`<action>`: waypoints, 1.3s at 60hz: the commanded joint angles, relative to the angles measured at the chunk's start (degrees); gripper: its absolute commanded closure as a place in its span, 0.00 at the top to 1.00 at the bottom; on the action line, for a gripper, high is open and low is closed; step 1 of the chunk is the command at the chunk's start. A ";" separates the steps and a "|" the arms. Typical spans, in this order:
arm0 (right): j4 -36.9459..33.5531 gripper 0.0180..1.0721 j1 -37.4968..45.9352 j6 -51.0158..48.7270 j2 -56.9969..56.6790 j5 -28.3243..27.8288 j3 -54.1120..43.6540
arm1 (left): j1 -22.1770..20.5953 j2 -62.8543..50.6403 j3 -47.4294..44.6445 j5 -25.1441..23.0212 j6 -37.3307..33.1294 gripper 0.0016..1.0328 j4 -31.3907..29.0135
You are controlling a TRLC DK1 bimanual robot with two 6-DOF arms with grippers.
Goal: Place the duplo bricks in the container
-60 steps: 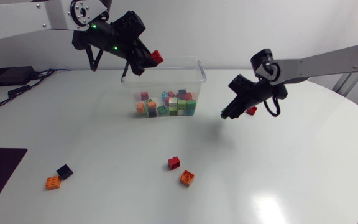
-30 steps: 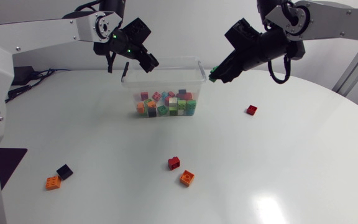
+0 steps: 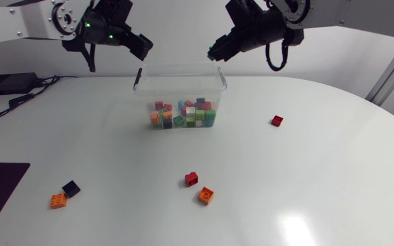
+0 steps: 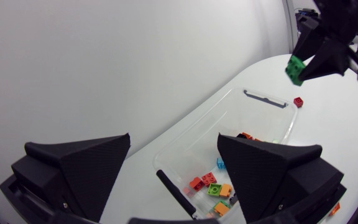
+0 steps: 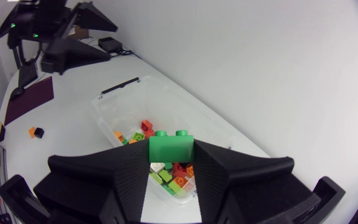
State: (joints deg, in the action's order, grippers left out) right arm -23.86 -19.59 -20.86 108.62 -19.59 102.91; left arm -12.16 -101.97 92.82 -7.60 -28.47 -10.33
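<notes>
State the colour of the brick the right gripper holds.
Green brick, clearest in the right wrist view.

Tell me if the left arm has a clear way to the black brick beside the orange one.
Probably yes: the left gripper is open and empty, and nothing stands over the black brick; only the orange brick lies close beside it.

The container [image 3: 183, 87] stood at the back middle of the table [image 3: 320, 178], with a heap of bricks [image 3: 183, 115] lying in it. The left gripper [image 3: 139, 46] hung above its left end, fingers apart around nothing. The right gripper [image 3: 217, 51] hung above its right end, closed on a held brick [image 5: 171, 148]. A lone brick [image 3: 277, 121] lay to the container's right. Well in front of the container lay a middle brick [image 3: 192, 179], with a front brick [image 3: 206, 196] just beside it. Far to the front left lay a left-hand brick [image 3: 71, 188] and a corner brick [image 3: 58, 201], close together.
</notes>
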 commanded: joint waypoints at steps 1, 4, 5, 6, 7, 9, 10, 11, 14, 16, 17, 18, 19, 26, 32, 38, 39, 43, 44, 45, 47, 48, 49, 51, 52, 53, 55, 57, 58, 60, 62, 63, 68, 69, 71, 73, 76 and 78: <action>1.18 0.30 -0.97 2.49 4.32 0.70 2.99 | 0.39 5.38 -5.72 0.12 1.13 0.95 1.98; 1.18 0.30 -1.41 2.58 6.69 1.40 4.66 | 0.30 7.58 -8.79 0.12 0.87 0.95 3.03; 1.44 0.30 -1.59 2.58 7.31 1.67 5.10 | 0.21 8.19 -9.76 0.12 0.78 0.95 3.38; 1.62 0.30 -1.76 2.58 8.01 1.93 5.46 | 0.12 8.90 -10.73 0.04 0.70 0.95 3.65; 1.88 0.31 -1.94 2.58 8.63 2.46 5.90 | -0.05 9.60 -11.60 0.04 0.43 0.95 3.65; 2.15 0.31 -2.29 2.58 10.65 2.90 7.39 | -0.40 10.83 -13.54 -0.31 -0.27 0.95 3.56; 2.06 0.31 -2.47 2.67 11.44 3.07 8.09 | -0.67 11.53 -14.68 -0.58 -0.62 0.95 3.56; 2.06 0.31 -2.55 2.67 11.97 3.33 8.53 | -0.84 11.97 -15.30 -0.58 -0.80 0.95 3.56; 1.71 0.31 -3.17 2.67 14.34 3.77 10.90 | -1.72 13.47 -17.93 -0.84 -1.59 0.95 3.56; 1.53 0.31 -3.26 2.93 15.48 4.30 12.05 | -2.51 14.43 -19.78 -1.11 -2.56 0.95 3.38; 1.53 0.31 -3.43 3.02 16.19 4.92 12.84 | -2.95 14.87 -20.75 -1.11 -3.00 0.95 3.38; 1.44 0.31 -3.52 3.02 16.80 5.18 13.54 | -3.22 15.31 -21.54 -1.11 -3.26 0.95 3.38; 1.09 0.32 -3.52 3.11 17.59 5.44 14.42 | -3.31 15.49 -21.98 -1.11 -3.44 0.95 3.38; -1.63 0.73 -3.70 3.55 20.93 6.32 18.90 | -5.94 17.25 -26.72 -1.19 -5.37 0.95 2.07; -1.72 0.96 -3.61 3.55 20.14 6.67 18.38 | -8.58 17.33 -28.92 -1.11 -6.60 0.95 -0.83; -1.63 0.96 -2.99 3.20 17.24 6.67 15.65 | -11.13 17.07 -30.94 -0.67 -6.69 0.95 -2.50; -1.63 0.96 -2.82 3.11 16.63 6.67 15.12 | -11.48 16.90 -31.12 -0.40 -6.69 0.95 -2.77; -1.46 0.96 -1.85 2.93 13.02 6.50 11.78 | -13.32 16.54 -32.17 0.04 -6.69 0.95 -4.35; -1.37 0.96 -1.50 2.93 12.23 6.41 11.17 | -13.59 16.37 -32.35 0.30 -6.69 0.95 -4.44; -1.28 0.96 -1.15 2.93 11.18 6.24 9.94 | -14.56 15.93 -32.61 1.36 -6.69 0.95 -4.79; -0.84 0.96 -0.27 3.02 8.80 5.62 7.74 | -15.43 15.23 -32.96 2.32 -6.78 0.95 -5.14; -0.66 0.96 0.26 3.02 7.57 5.27 6.42 | -15.87 14.87 -33.05 2.50 -6.78 0.95 -5.49; -0.58 0.96 0.70 3.02 6.69 4.92 5.54 | -16.31 14.52 -33.23 2.50 -6.78 0.95 -6.02; -0.23 0.96 1.75 3.02 4.23 4.30 3.08 | -17.02 13.91 -33.40 2.59 -6.78 0.95 -6.72; 0.13 0.96 2.37 3.11 3.00 3.86 1.76 | -17.37 13.47 -33.49 2.59 -6.78 0.95 -7.07; 0.30 0.96 2.81 3.11 2.21 3.60 0.97 | -17.72 13.12 -33.49 2.76 -6.78 0.95 -7.34; 0.65 0.96 3.86 3.11 0.28 2.90 -1.22 | -18.25 12.33 -33.49 2.94 -6.78 0.95 -7.95; 1.09 0.96 5.00 3.02 -1.83 2.63 -3.60 | -18.95 11.27 -33.31 2.85 -6.78 0.95 -9.01; 1.27 0.96 5.71 3.02 -2.89 2.10 -4.74 | -19.30 10.66 -33.14 2.94 -6.78 0.95 -9.54; 1.44 0.96 6.85 2.93 -4.56 0.79 -6.76 | -19.83 9.95 -32.96 2.85 -6.86 0.95 -10.33; 1.53 0.96 7.73 2.67 -5.96 0.08 -8.34 | -20.44 8.99 -32.79 2.85 -7.21 0.95 -11.03; 1.53 0.96 8.26 2.49 -6.66 -0.18 -9.22 | -20.80 8.46 -32.70 2.85 -7.30 0.95 -11.38; 1.71 0.96 10.54 1.79 -10.27 -1.41 -13.79 | -21.85 6.52 -32.00 2.85 -7.65 0.95 -13.05; 1.80 0.96 11.07 1.79 -10.97 -1.67 -14.76 | -22.20 6.08 -31.82 2.85 -7.57 0.95 -13.58; 1.97 0.96 11.95 1.70 -12.47 -1.94 -16.96 | -22.64 5.12 -31.64 2.85 -7.65 0.95 -14.37; 2.32 0.96 12.83 1.26 -13.70 -2.11 -18.71 | -23.08 4.33 -31.47 2.85 -7.57 0.95 -14.90; 2.50 0.96 14.06 0.21 -15.54 -2.47 -21.88 | -23.52 3.01 -30.94 2.85 -7.39 0.95 -15.60; 2.59 0.96 14.76 -0.06 -16.33 -2.91 -23.11 | -23.87 2.13 -30.76 2.85 -7.39 0.95 -16.13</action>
State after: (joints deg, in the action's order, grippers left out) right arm -21.85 -6.44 -19.38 94.63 -21.52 84.42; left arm -35.03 -96.90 61.32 -5.21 -34.79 -24.93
